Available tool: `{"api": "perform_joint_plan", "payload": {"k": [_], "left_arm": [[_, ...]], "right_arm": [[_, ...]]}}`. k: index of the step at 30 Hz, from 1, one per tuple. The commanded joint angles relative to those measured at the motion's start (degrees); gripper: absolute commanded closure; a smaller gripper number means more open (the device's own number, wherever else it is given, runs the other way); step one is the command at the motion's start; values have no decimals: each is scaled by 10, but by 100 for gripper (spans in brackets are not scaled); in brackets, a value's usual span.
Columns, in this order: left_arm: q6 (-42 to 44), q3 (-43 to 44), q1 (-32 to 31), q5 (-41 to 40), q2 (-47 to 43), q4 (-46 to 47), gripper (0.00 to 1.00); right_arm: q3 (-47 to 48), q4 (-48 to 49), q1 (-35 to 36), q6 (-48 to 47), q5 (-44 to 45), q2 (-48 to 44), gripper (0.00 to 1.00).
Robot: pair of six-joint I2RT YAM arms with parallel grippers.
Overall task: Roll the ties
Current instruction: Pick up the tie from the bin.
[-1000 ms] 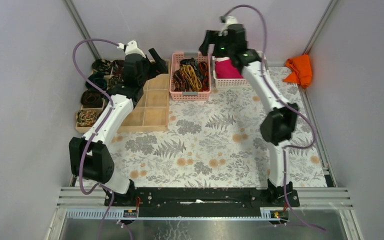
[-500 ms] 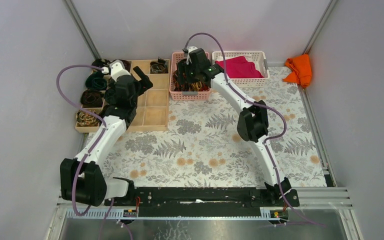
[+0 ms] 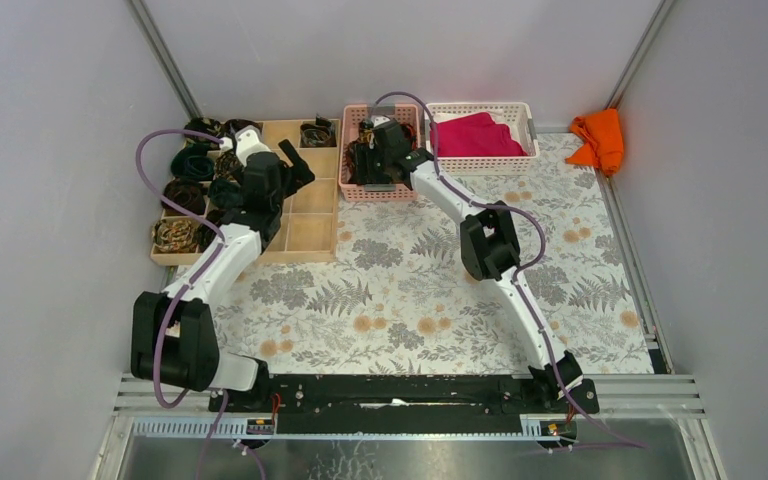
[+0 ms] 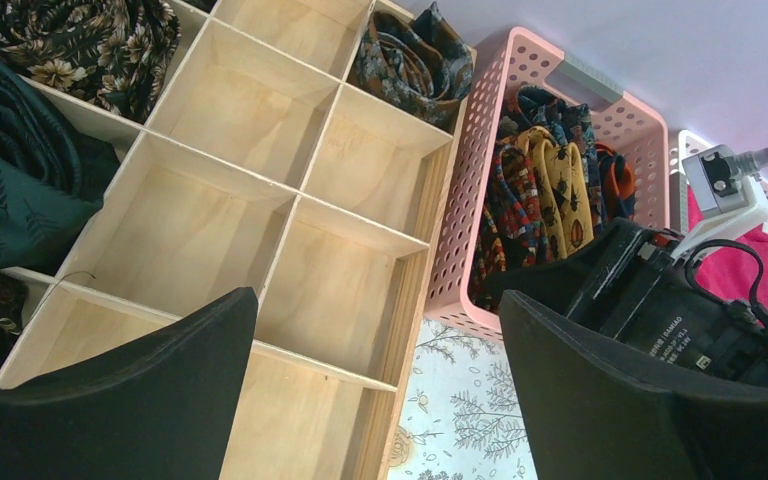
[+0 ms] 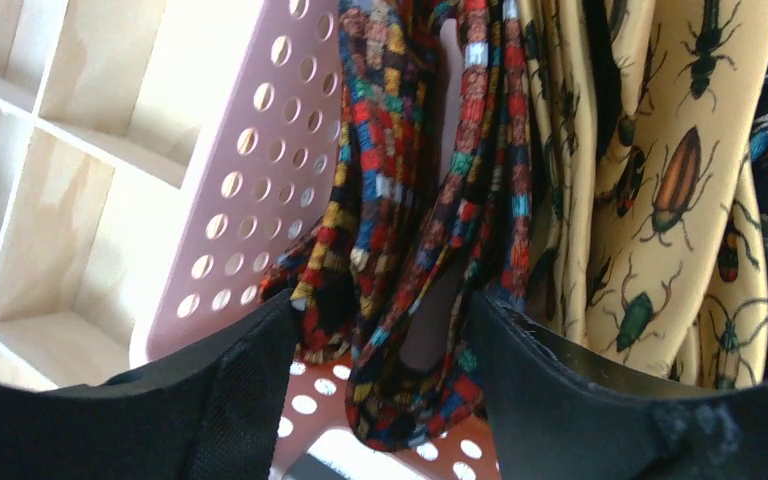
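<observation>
1. Top external view: the right arm reaches to the pink basket (image 3: 381, 192) at the far edge of the table, and the right gripper (image 5: 380, 305) is lowered inside it.
2. Right wrist view: the jaws stand partly apart, one finger on each side of a hanging fold of the red-orange-and-dark tie (image 5: 400, 150). The fabric touches both fingers, and the basket floor shows between the strands. A firm clamp cannot be confirmed.
3. The yellow insect-print tie (image 5: 680, 180) lies just beside that fold in the same basket, on the right of that view.
4. The left gripper (image 4: 375, 300) hovers above the wooden divider tray (image 3: 310, 235), just left of the pink basket. Its jaws stand at full width with nothing between them.
5. The rolled ties (image 3: 175, 235) fill the tray's left-hand compartments. One more rolled tie (image 4: 410, 65) sits in a back compartment next to the pink basket.
6. The white basket (image 3: 480, 165) touches the pink basket's right side and holds the magenta cloth (image 3: 475, 135). The orange cloth (image 3: 598, 138) lies at the far right corner.
</observation>
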Motion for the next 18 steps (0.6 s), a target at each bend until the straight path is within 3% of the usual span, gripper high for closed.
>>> {"api": "perform_joint_plan", "payload": {"k": [1,9,14,18], "left_arm": [[17,10,2,2,10,32,1],[26,-3,4,-10,-2,38,1],[22,1,3,-6,2,32,2],[18,1,4,-3,1,29,2]], "right_arm": [[35,33,3,11,-12,17,32],[25,49,3,17,-20,31,67],[16,65,3,18,-13,18,100],[1,96,3,16,-7,-13,100]]}}
